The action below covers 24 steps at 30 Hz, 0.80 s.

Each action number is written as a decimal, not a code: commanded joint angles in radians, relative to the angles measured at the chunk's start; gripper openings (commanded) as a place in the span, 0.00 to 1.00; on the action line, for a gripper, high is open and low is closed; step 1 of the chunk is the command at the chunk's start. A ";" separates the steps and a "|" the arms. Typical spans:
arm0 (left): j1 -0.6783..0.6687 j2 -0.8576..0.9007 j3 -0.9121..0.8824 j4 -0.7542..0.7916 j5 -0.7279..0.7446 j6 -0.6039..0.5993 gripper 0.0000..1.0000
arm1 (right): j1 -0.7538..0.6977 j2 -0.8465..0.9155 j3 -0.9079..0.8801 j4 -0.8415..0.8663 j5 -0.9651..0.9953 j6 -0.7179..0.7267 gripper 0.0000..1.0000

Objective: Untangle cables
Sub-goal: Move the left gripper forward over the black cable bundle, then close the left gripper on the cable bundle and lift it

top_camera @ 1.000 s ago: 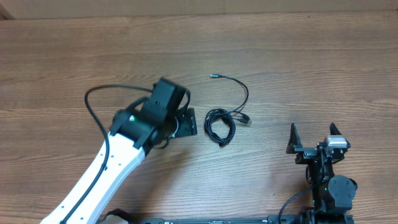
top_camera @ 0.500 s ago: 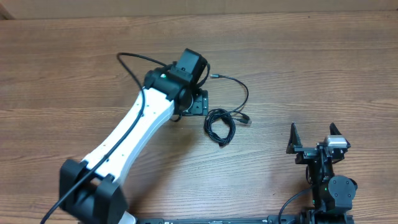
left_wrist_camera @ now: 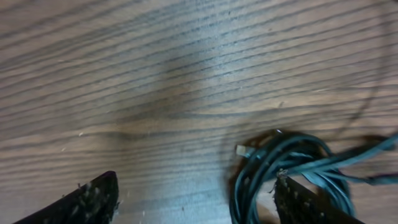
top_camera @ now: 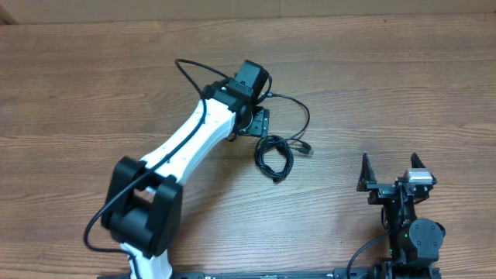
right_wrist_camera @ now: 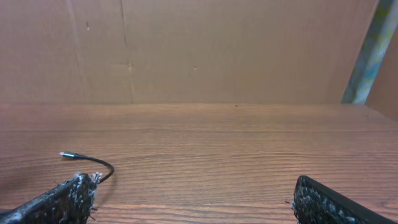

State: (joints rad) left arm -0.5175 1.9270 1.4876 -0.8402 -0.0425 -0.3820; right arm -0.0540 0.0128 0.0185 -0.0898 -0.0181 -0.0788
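The cables lie on the wooden table as a small black coil (top_camera: 273,155) with a loose strand (top_camera: 307,116) arcing up to a silvery plug (top_camera: 267,94). My left gripper (top_camera: 260,126) hangs just up and left of the coil, open. In the left wrist view the coil (left_wrist_camera: 280,165) lies against the right fingertip (left_wrist_camera: 305,202), with a pale plug (left_wrist_camera: 242,150) at its left edge; the gap of the left gripper (left_wrist_camera: 198,199) shows mostly bare wood. My right gripper (top_camera: 390,160) stands open near the front right, holding nothing. From the right wrist, a plug end (right_wrist_camera: 67,155) shows far off, beyond the open right gripper (right_wrist_camera: 196,202).
The left arm's own thick black wire (top_camera: 190,71) loops above its white link (top_camera: 194,136). A brown cardboard wall (right_wrist_camera: 199,50) closes the back of the table. Bare wood (top_camera: 403,85) lies to the right of the cables.
The left arm has swung up and to the right across the table, from left of the coil to just above its upper left. Cables and right arm have not moved.
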 commanded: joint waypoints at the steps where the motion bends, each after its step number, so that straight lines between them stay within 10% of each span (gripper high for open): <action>1: -0.007 0.060 0.022 0.014 -0.008 0.048 0.75 | -0.007 -0.010 -0.010 0.005 0.010 -0.002 1.00; 9: -0.014 0.137 0.022 0.009 0.222 0.265 0.68 | -0.007 -0.010 -0.011 0.005 0.010 -0.002 1.00; 24: -0.029 0.148 0.016 -0.011 0.235 0.274 0.37 | -0.007 -0.010 -0.010 0.005 0.010 -0.002 1.00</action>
State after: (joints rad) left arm -0.5331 2.0644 1.4879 -0.8425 0.1738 -0.1242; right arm -0.0536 0.0128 0.0185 -0.0902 -0.0177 -0.0788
